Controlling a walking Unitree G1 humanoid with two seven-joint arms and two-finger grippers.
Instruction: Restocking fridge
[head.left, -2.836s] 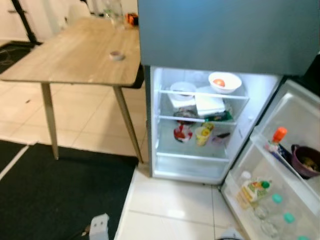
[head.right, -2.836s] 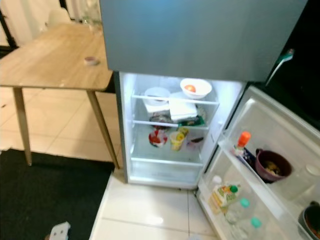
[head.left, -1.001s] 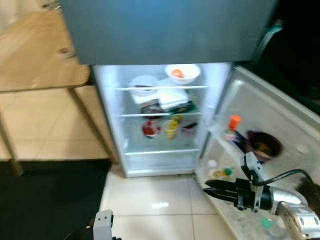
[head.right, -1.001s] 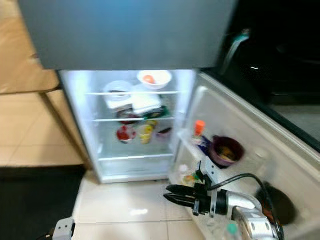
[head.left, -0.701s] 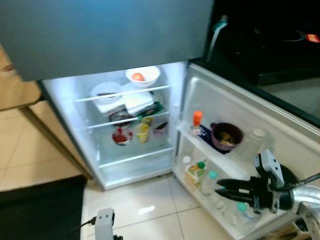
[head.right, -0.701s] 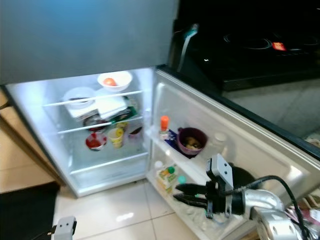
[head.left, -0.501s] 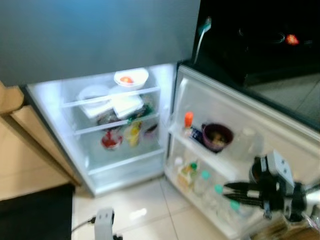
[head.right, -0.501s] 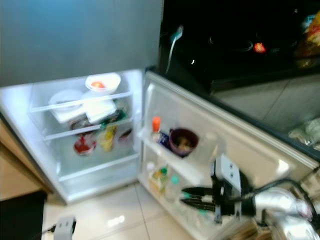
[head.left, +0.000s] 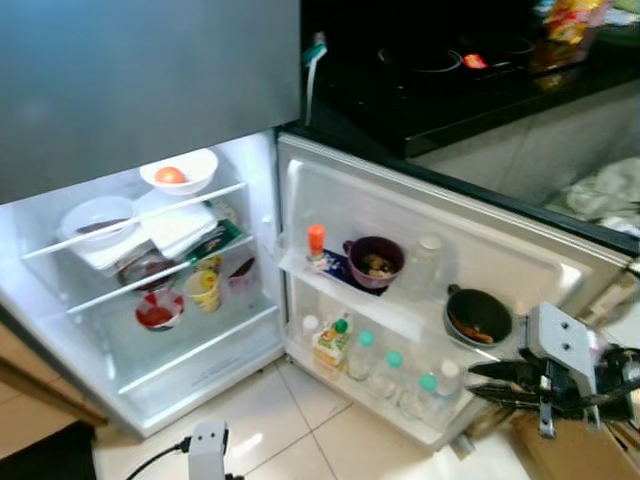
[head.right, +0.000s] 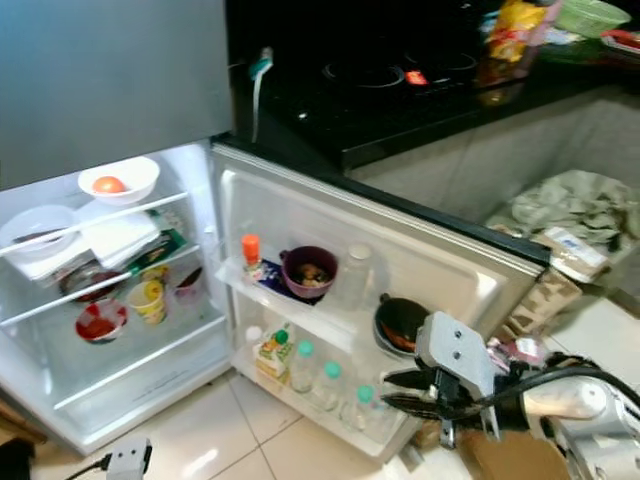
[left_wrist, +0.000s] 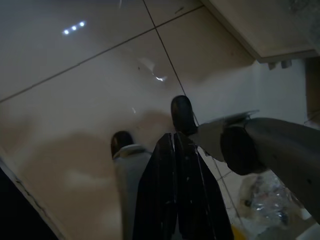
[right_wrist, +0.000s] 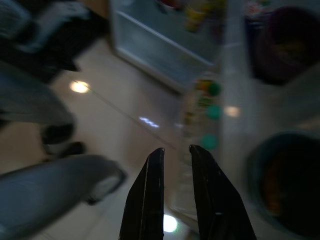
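Fridge (head.left: 150, 330) — door (head.left: 440, 250) swung wide — lit, shelves seemingly well stocked.

floor (head.left: 300, 420): pale glossy tiles | counter (head.right: 420, 105): black, right

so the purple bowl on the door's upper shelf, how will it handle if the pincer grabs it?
The purple bowl is uncovered with food inside, so tilting it would likely spill. It looks rigid with a rounded glossy wall, so two thin fingers may slip; a rim pinch seems safer. It stands between the orange-capped bottle and a clear jar, so there is probably little room.
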